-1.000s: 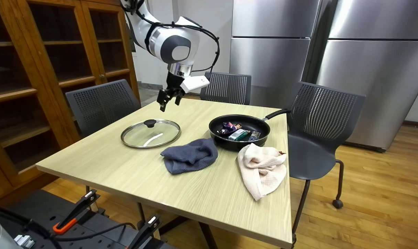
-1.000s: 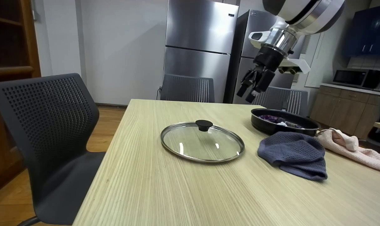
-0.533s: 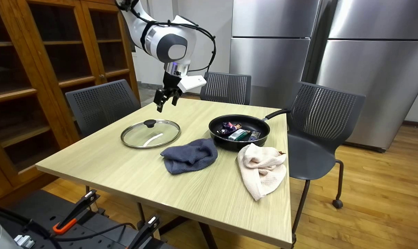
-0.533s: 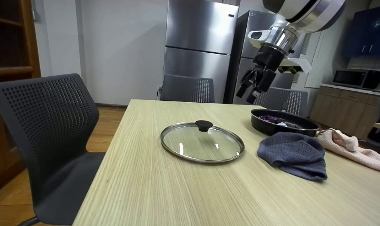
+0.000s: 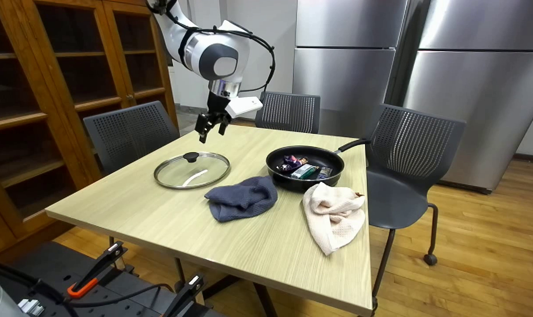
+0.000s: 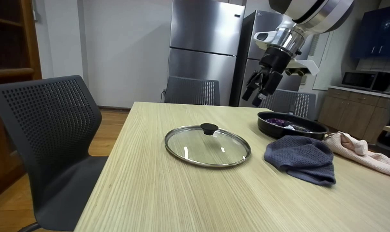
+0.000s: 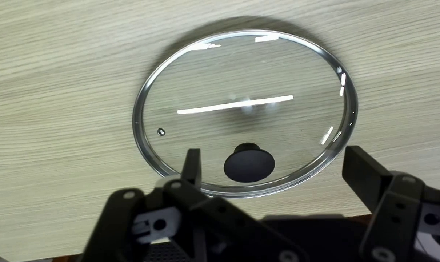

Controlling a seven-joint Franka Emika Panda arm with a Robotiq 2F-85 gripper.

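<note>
In an exterior view, the black gripper (image 6: 252, 98) hangs tilted above the pale wooden table (image 6: 143, 193), its jaws apart, beyond a glass lid (image 6: 208, 151) that lies flat with its black knob (image 6: 209, 128) upward. Right of the lid, a rumpled dark-blue cloth (image 6: 301, 158) sits in front of a black pan (image 6: 272, 129) holding small purple and white items (image 6: 278, 122), with a pale pink cloth (image 6: 359, 149) beside them. Grey chairs (image 6: 50, 129) stand around the table, two steel refrigerators (image 6: 203, 29) behind.
</note>
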